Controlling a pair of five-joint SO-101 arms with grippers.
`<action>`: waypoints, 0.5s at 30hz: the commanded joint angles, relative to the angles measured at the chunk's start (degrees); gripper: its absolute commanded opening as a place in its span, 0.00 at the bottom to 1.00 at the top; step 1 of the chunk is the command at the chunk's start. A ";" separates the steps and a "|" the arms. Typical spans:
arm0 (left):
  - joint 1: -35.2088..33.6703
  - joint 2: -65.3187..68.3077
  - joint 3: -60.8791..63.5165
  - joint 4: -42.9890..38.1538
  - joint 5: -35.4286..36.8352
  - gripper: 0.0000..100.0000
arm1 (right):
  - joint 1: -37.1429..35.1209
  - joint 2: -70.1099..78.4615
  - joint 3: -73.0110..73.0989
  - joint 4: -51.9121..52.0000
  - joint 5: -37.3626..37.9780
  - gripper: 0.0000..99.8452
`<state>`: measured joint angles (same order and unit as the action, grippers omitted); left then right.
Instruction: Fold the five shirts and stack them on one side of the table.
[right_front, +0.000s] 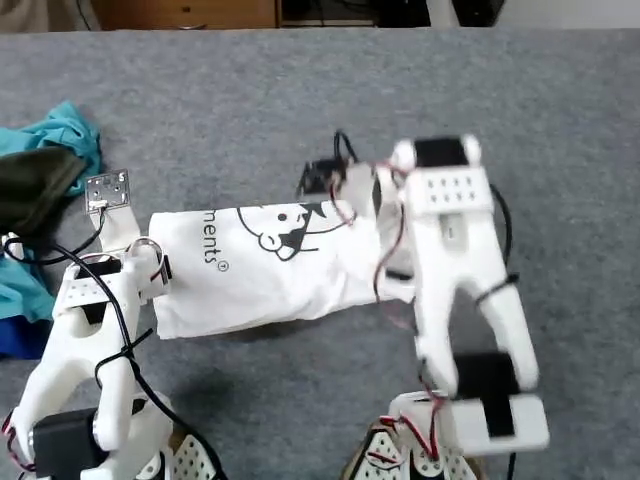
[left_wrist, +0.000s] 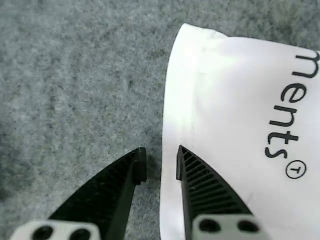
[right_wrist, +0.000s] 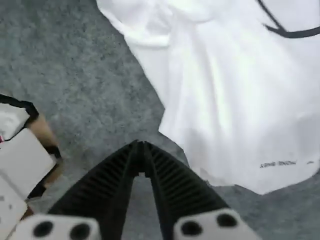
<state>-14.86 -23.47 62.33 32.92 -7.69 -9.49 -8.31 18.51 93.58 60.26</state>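
Observation:
A white shirt (right_front: 270, 270) with black print lies folded into a long strip across the middle of the grey table. My left gripper (right_front: 153, 267) is at the strip's left edge, open by a narrow gap; in the left wrist view the gripper (left_wrist: 161, 164) straddles that edge of the shirt (left_wrist: 235, 100), one finger over cloth and one over carpet. My right gripper (right_front: 320, 180) is at the strip's far right end. In the right wrist view the gripper (right_wrist: 141, 146) is shut on nothing, over carpet just off the white shirt (right_wrist: 225, 90).
A heap of other shirts sits at the table's left edge: teal (right_front: 68, 130), dark olive (right_front: 35, 185) and blue (right_front: 15, 335). Both arm bases (right_front: 440, 440) stand at the near edge. Bare grey carpet (right_front: 560, 120) stretches to the right and along the back.

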 joint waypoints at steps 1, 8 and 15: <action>0.79 -0.48 -2.11 -0.09 -0.26 0.12 | -0.84 -5.49 13.85 -8.18 0.88 0.00; 0.79 -0.48 -2.11 -0.09 -0.26 0.12 | 0.04 2.86 16.13 -18.46 0.79 0.00; 0.79 -0.48 -2.11 -0.09 -0.26 0.12 | 5.23 17.01 -2.95 -20.13 1.05 0.00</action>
<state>-14.59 -23.47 62.33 32.92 -7.78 -6.77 4.79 24.40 74.51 60.53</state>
